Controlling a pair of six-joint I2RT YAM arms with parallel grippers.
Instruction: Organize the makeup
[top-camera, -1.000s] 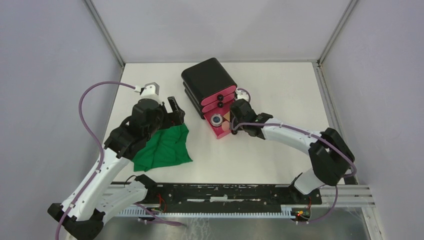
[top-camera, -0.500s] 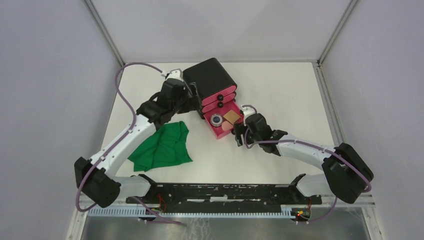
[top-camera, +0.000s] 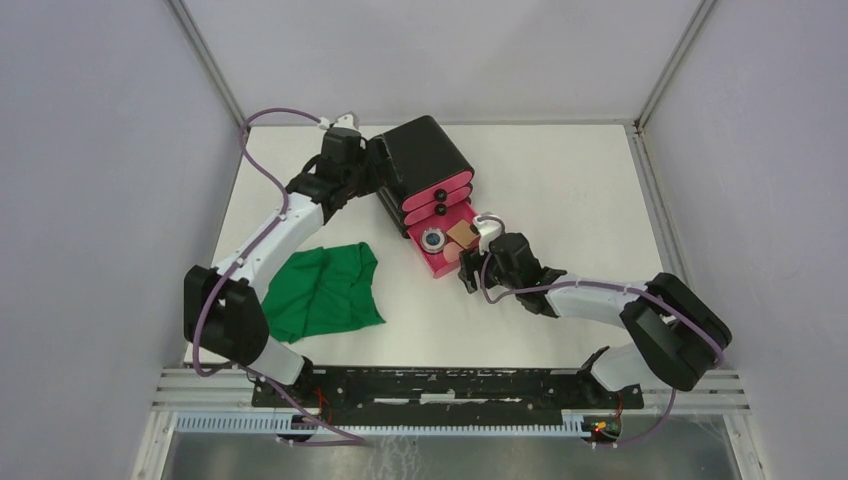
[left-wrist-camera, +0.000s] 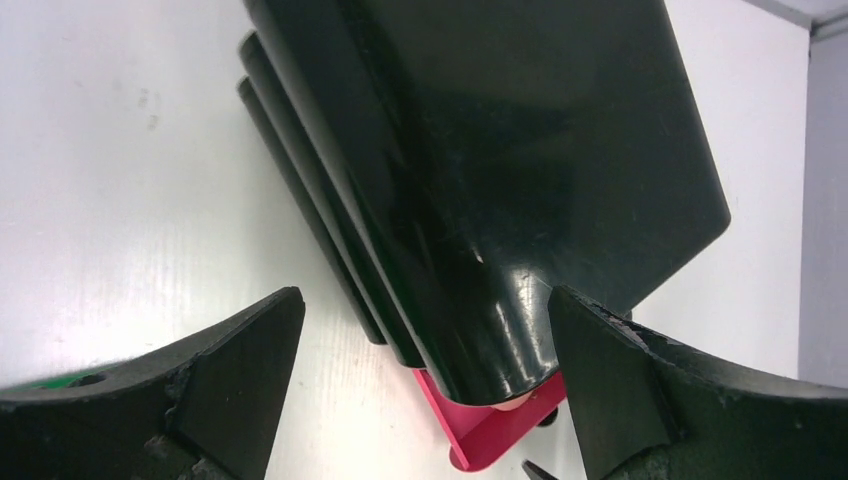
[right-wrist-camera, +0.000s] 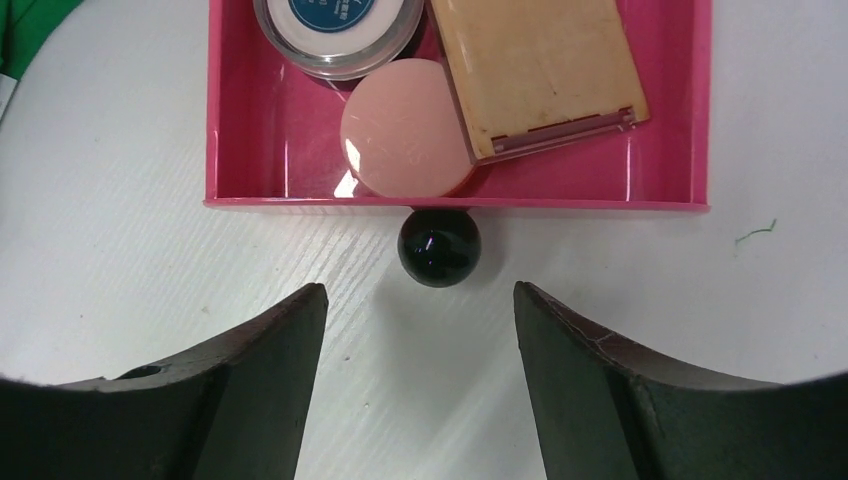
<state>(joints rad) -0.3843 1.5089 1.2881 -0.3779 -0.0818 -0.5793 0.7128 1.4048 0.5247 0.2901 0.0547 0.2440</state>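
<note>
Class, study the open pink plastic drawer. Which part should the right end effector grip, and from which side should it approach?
Grip the small round black knob on the pink plastic drawer, at its front wall, coming straight from the front and closing across it. The knob juts clear of the flat wall, and the open right end effector faces it squarely.

Green cloth (top-camera: 325, 290) on the white table (top-camera: 560, 180), near a black box with pink drawers (top-camera: 420, 155).
</note>
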